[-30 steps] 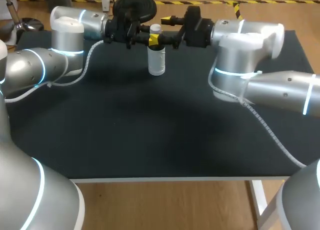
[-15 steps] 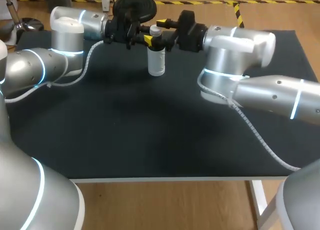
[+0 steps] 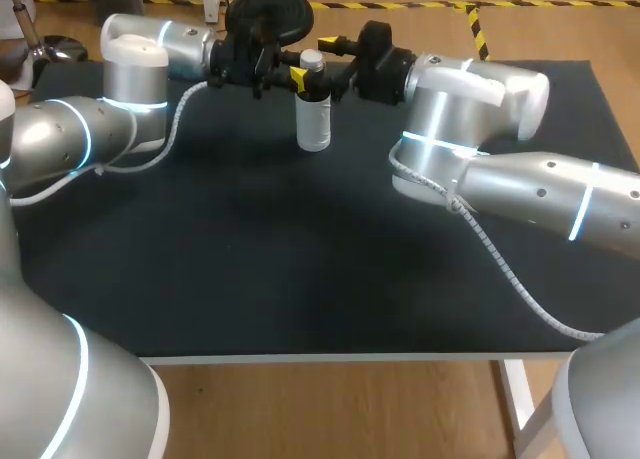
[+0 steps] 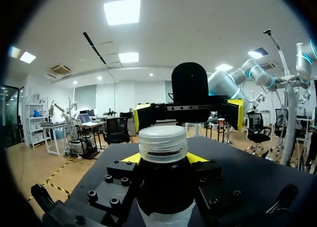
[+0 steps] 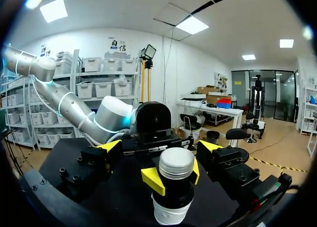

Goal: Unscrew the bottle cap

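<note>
Head view | grips bottle (image 3: 313, 119) with left hand (image 4: 163, 160), bracing it upright on tabletop (image 3: 300, 259) against twisting | holds right hand (image 5: 159, 147) open facing cap (image 3: 312, 59), lined up to pinch it

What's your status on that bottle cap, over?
Left gripper shut on bottle. Right gripper open, straddling cap, not gripping. Nothing blocking the cap.

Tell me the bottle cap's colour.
The cap is white, clearest in the left wrist view.
</note>
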Motion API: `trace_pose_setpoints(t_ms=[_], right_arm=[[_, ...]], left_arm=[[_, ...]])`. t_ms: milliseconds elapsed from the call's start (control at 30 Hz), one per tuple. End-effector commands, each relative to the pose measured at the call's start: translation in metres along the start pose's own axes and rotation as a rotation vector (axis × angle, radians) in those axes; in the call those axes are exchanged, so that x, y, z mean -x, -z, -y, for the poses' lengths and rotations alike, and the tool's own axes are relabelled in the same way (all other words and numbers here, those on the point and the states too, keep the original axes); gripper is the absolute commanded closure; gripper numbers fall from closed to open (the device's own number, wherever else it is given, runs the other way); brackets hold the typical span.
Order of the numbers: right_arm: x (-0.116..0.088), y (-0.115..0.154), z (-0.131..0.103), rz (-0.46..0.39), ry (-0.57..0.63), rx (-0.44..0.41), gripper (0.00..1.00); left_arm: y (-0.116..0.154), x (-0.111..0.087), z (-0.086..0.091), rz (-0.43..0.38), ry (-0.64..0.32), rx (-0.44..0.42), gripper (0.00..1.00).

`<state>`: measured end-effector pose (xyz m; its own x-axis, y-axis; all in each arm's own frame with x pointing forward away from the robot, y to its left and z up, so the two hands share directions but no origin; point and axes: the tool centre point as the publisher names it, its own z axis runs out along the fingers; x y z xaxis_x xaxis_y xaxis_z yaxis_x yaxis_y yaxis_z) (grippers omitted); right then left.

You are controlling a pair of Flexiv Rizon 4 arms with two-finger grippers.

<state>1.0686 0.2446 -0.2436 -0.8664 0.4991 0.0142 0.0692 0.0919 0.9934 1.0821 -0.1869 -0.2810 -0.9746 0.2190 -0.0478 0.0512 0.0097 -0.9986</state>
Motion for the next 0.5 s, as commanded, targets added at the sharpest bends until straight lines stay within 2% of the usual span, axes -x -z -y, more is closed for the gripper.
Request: trace_pose_setpoints(t_ms=[33, 500], right_arm=[[0.0009, -0.001, 0.0006, 0.015, -0.004, 0.008, 0.0], [0.0065, -0.0071, 0.0058, 0.014, -0.034, 0.021, 0.0]], left_arm=[[0.0011, 0.0053, -0.0016, -0.013, 0.001, -0.003, 1.0], [0.0011, 0.0053, -0.0016, -0.013, 0.001, -0.003, 1.0]])
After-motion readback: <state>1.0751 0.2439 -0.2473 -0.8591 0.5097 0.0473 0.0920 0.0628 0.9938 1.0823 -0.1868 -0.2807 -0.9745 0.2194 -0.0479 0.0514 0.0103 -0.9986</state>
